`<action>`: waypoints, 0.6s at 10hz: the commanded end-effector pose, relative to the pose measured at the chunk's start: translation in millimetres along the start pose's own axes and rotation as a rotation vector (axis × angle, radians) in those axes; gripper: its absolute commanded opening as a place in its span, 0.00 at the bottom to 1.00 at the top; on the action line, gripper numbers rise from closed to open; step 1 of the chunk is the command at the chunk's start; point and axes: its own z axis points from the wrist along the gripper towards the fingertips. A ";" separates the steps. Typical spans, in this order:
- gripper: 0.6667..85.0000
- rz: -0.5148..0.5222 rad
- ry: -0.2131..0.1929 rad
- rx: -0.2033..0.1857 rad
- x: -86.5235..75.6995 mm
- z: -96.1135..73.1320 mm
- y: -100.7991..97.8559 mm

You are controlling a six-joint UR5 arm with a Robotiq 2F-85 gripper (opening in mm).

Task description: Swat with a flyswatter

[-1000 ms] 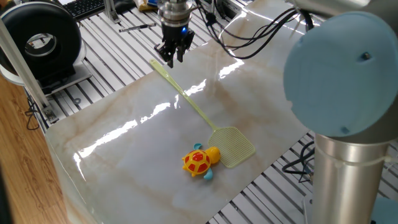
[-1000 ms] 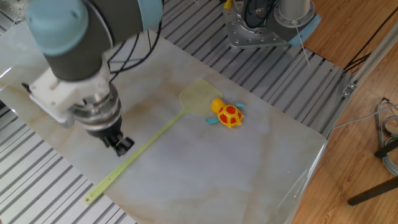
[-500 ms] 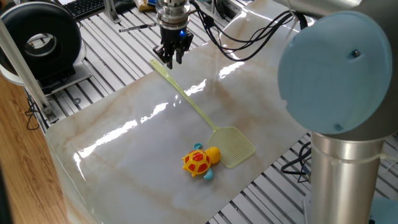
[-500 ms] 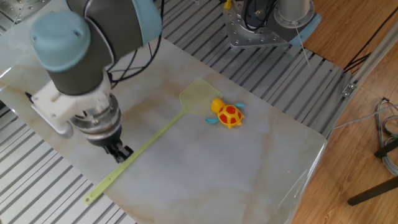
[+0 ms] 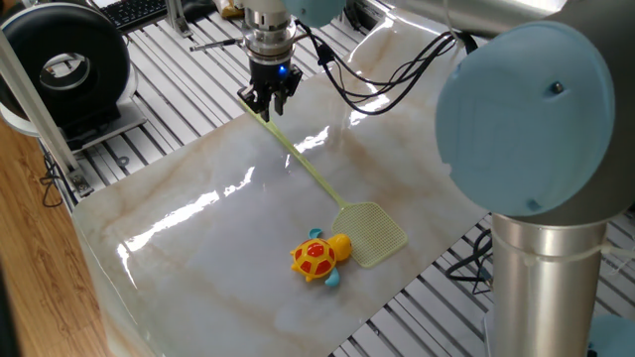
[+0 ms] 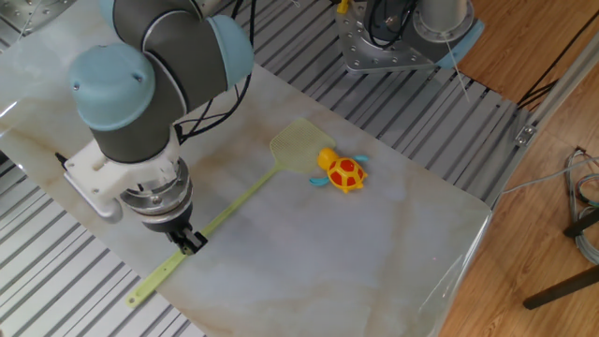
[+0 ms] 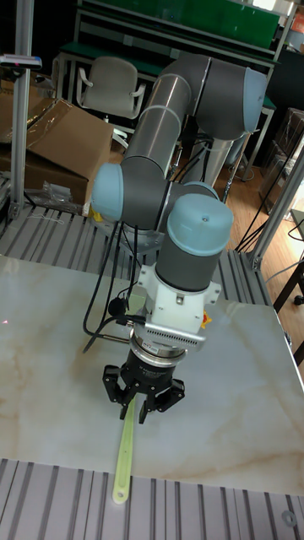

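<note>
flyswatter (image 7: 125,460) head hidden behind the arm in the tall view, gripper (image 6: 190,241) fingertip contact on handle too small to tell

The arm reaches out from its thick grey column, bends through pale blue-capped joints, and turns its wrist straight down so that the pincer (image 5: 266,103) (image 6: 190,241) (image 7: 142,403) points vertically at the tabletop (image 6: 309,243). In the tall fixed view the black fingers (image 7: 112,387) stand parted, splayed to either side of the wrist axis, with their tips low and close to the surface. Black cables loop from the wrist back along the forearm, and a small blue light glows on the wrist just above the pincer.
</note>
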 end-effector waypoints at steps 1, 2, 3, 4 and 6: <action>0.40 0.006 -0.029 -0.017 -7.8 3.0 5.3; 0.40 -0.004 -0.033 0.013 -8.7 3.8 1.4; 0.40 -0.012 -0.035 0.016 -9.9 4.1 -1.2; 0.40 -0.018 -0.039 0.016 -11.6 5.1 -1.8; 0.39 -0.010 -0.009 0.023 -3.6 0.7 -7.0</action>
